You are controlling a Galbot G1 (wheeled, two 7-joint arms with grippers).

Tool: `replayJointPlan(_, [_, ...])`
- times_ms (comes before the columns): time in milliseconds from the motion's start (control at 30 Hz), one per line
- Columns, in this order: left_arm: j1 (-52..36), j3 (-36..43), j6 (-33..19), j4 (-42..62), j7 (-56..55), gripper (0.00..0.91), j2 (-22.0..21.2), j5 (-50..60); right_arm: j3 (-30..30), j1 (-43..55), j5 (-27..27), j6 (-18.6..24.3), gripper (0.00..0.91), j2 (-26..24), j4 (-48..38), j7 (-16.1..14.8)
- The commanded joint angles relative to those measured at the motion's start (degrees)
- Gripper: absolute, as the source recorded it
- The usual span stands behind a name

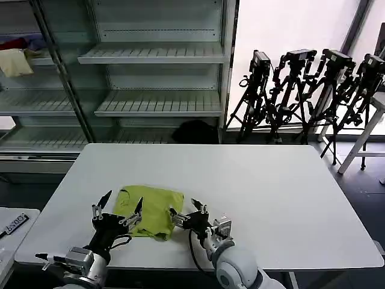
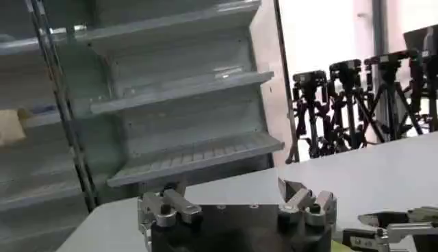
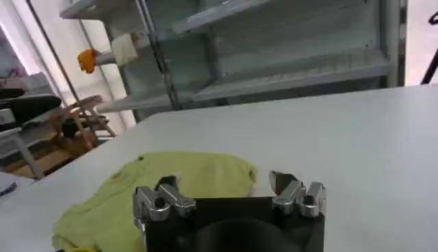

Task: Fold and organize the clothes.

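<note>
The clothes are one lime yellow-green T-shirt (image 1: pixel 154 209), lying folded into a compact rectangle on the white table (image 1: pixel 264 186) near its front edge. My left gripper (image 1: pixel 124 200) hovers open at the shirt's left side, fingers spread and holding nothing. At the shirt's near right corner my right gripper (image 1: pixel 183 208) is open and empty too. In the right wrist view the shirt (image 3: pixel 171 185) lies just beyond the open gripper (image 3: pixel 226 193). The left wrist view looks over its open gripper (image 2: pixel 233 197) toward the shelves, with the right gripper (image 2: pixel 390 229) showing at the side.
Empty metal shelving (image 1: pixel 156 78) stands behind the table, with a pale cream cloth (image 1: pixel 15 62) and a red cloth (image 1: pixel 15 43) on a shelf at far left. Black tripods (image 1: pixel 307 90) stand at back right. A white side table (image 1: pixel 15 226) sits to the left.
</note>
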Motion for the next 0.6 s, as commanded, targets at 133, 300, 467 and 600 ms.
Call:
replayJointPlan(133, [1.50,-1.82,0.41,-0.11,0.18,0.907,-1.38,0.66,-2.30,1.10,4.66,-2.42,0.907,0.97,-2.28,-0.28])
replayJointPlan(300, [1.73,-1.59,0.37,-0.17,0.43,0.907,-1.50,0.66,-0.18,-1.72,4.82,-1.25,0.746,0.27,-1.72,-0.67])
replayJointPlan(467, [1.62,-1.31,0.37,-0.04,0.54,0.907,-1.44,0.71,1.31,-2.96,4.66,-0.73,0.715,-0.09,-2.01,-1.00])
replayJointPlan(600, [1.45,-1.02,0.40,-0.13,0.70,0.907,-1.39,0.81,1.55,-2.37,4.27,-0.43,0.524,0.65,-3.59,-0.79])
